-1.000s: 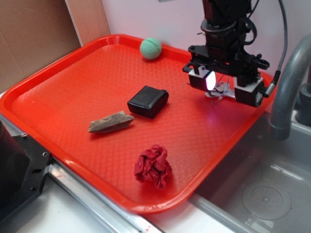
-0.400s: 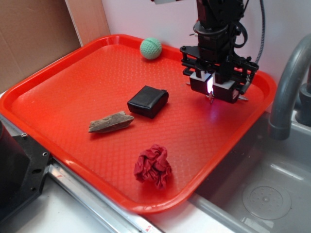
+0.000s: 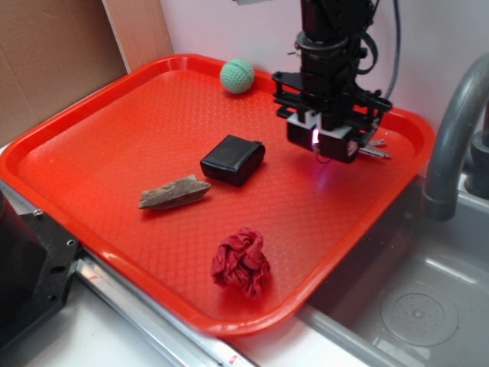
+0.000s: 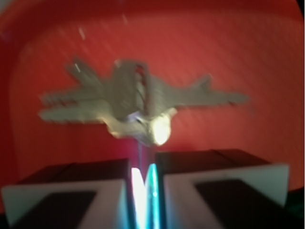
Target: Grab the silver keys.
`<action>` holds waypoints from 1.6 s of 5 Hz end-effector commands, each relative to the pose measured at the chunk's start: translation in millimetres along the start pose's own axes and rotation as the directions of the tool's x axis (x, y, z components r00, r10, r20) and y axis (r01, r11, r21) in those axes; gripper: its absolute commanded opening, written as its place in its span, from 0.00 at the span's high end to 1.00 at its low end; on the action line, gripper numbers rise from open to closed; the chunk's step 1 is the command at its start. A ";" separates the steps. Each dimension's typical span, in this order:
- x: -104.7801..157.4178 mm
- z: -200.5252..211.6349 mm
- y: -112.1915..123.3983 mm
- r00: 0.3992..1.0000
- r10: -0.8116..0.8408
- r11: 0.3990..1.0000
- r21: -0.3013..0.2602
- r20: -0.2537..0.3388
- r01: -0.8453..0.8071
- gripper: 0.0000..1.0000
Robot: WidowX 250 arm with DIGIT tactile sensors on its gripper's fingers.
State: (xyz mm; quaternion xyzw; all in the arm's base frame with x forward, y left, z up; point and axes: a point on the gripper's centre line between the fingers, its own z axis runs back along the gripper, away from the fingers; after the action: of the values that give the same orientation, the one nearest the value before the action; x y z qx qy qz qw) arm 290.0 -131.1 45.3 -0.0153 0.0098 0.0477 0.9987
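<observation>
— Four loose things are seen on the red tray (image 3: 92, 164): nearest, a crumpled red cloth (image 3: 241, 262); behind it, a piece of wood (image 3: 174, 192) and a black box (image 3: 233, 159); farthest, a green ball (image 3: 237, 76).

— Where are the silver keys (image 4: 138, 102) found?

— They are pinched between the almost closed fingers of the gripper (image 3: 327, 141), over the tray's far right part; the blades are fanned out to both sides. Whether the tray is touched cannot be told.

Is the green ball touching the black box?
No, the green ball sits at the tray's far edge, with bare red tray between it and the black box.
</observation>
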 end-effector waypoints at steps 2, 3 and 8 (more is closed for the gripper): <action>-71.4 174.4 -7.2 0.955 -0.238 0.963 -0.084 0.175 0.256 1.00; -70.7 225.3 -8.1 0.952 -0.289 0.948 -0.112 0.098 0.299 1.00; -77.4 260.9 52.1 0.991 -0.007 0.998 -0.056 -0.131 0.000 1.00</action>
State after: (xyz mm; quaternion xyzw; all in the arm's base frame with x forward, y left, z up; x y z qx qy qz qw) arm 217.8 -80.9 286.7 -0.0354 0.0993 0.0440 0.9935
